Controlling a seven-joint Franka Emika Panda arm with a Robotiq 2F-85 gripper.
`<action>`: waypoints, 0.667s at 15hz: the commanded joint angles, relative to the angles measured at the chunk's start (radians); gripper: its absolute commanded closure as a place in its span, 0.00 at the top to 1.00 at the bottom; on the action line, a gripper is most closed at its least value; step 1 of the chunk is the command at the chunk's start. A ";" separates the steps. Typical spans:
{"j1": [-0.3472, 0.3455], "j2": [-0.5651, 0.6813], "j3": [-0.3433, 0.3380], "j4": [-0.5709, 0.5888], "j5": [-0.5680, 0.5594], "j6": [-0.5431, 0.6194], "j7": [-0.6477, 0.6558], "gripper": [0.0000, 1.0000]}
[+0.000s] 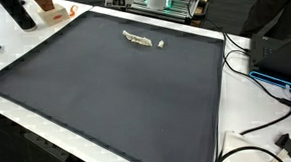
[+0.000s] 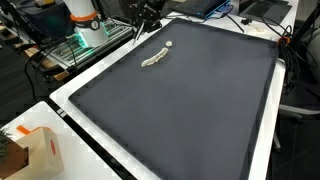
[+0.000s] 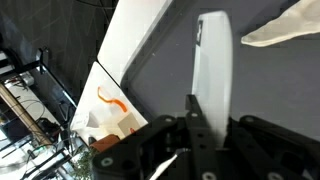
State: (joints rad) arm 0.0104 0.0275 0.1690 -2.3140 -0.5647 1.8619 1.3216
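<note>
The gripper (image 3: 196,108) hangs at the mat's (image 1: 117,103) edge, holding a white stick (image 3: 215,70). Its fingers are closed on the stick. A pale strip lies near the stick. It seems the stick is lifted, so the grasp is done.

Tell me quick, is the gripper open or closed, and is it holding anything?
Gripper: closed on a white stick-shaped object, as the wrist view shows; what the object is cannot be told.
</note>
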 commanded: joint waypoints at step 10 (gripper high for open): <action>0.119 0.192 -0.050 0.109 -0.080 -0.139 0.011 0.01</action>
State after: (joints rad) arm 0.0945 0.1763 0.1360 -2.2343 -0.6079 1.7546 1.3514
